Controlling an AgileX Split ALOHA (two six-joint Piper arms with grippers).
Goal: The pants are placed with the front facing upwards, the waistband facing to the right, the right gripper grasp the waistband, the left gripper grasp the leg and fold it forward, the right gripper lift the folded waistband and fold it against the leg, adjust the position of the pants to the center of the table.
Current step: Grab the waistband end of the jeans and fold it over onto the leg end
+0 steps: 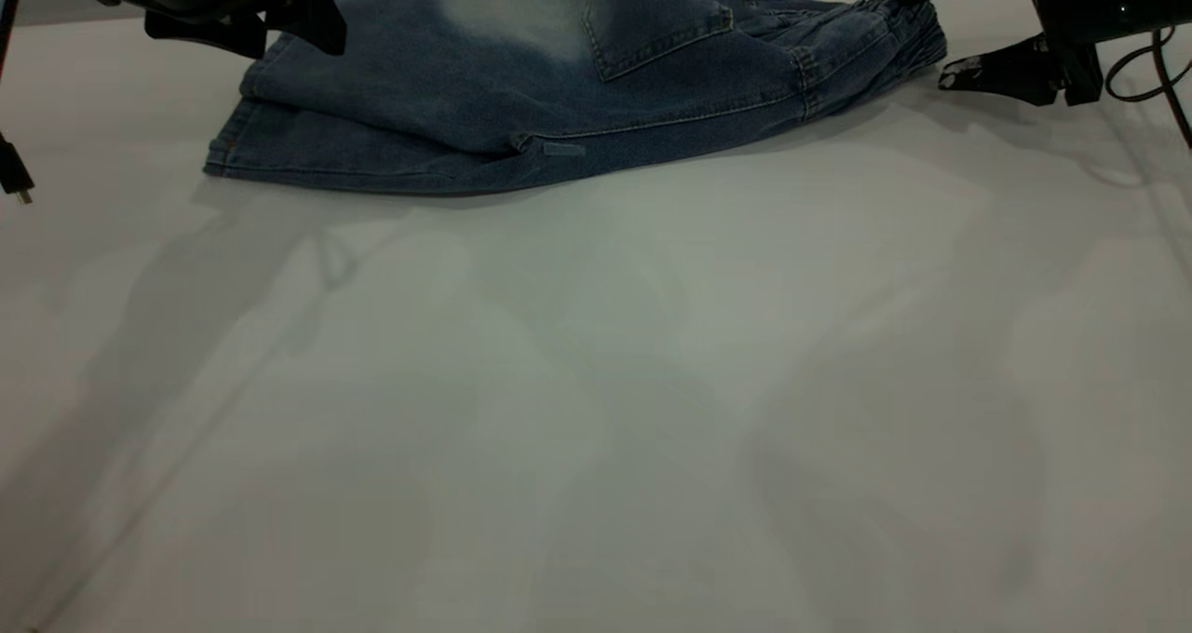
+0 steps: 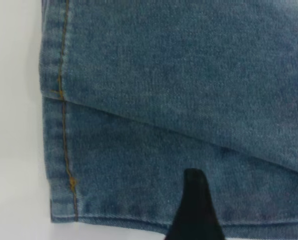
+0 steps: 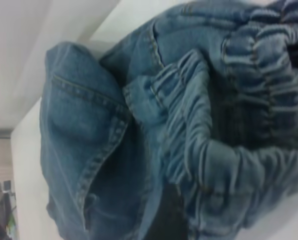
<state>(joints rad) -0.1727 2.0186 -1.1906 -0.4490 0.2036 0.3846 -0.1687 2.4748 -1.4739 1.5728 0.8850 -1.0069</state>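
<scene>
1. Across the upper middle of the exterior frame, the pants [image 1: 521, 93] lie folded lengthwise on the table [image 1: 596, 410], one layer doubled over the other, with a square back pocket [image 1: 652, 19] and a pale faded patch [image 1: 507, 9] facing up.
2. Their leg hems point to the left of the frame, and the waistband [image 1: 894, 33] sits at the right end, bunched into small pleats.
3. At the upper right of the exterior frame, the right gripper [image 1: 941, 28] has its fingers spread, one above the waistband edge and one low beside it near the tabletop; a thin black cable [image 1: 1150, 70] loops beside it.
4. The right wrist view shows the gathered waistband [image 3: 229, 130] close up, filling most of the frame, with a stitched pocket corner [image 3: 89, 130] toward the left of that picture.
5. At the upper left of the exterior frame, the left gripper [image 1: 256, 23] hovers over the leg end of the pants; its fingers are spread.
6. The left wrist view shows one dark fingertip [image 2: 194, 200] at the bottom centre of its frame, over the denim, with the two hemmed leg edges [image 2: 61, 125] and their tan stitching stacked slightly askew at the left, bare table beyond them.
7. A small black plug [image 1: 14, 172] hangs at the far left edge of the exterior frame.
</scene>
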